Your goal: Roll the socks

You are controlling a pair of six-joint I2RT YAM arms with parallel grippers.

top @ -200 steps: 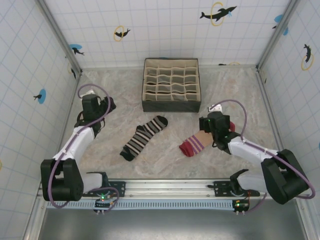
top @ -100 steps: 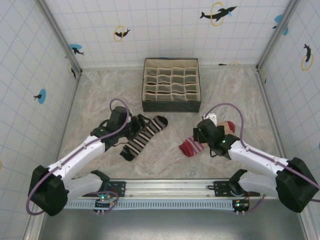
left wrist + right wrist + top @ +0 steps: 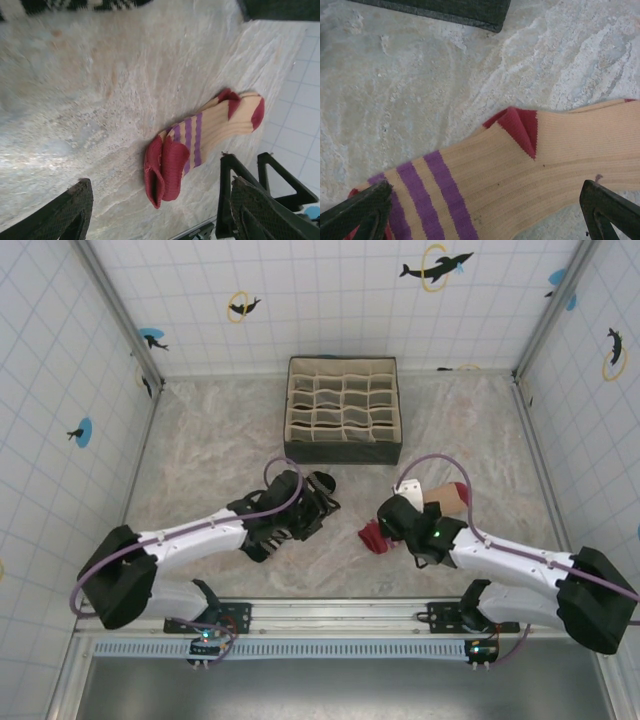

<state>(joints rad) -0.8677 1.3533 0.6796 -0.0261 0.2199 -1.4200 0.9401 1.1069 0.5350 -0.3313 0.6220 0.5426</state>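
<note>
- I see my left gripper (image 3: 316, 500) over the striped sock (image 3: 264, 538), lower centre of the top view, fingers spread and gripping nothing.
- My right gripper (image 3: 485, 195) hovers above the tan sock (image 3: 530, 165), right of centre, fingers wide apart.
- The socks lie apart.

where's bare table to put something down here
Bare table lies between the organiser box and the left wall, and between it and the right wall. In front of the box it is crowded: striped sock, tan sock, left gripper, right gripper.
</note>
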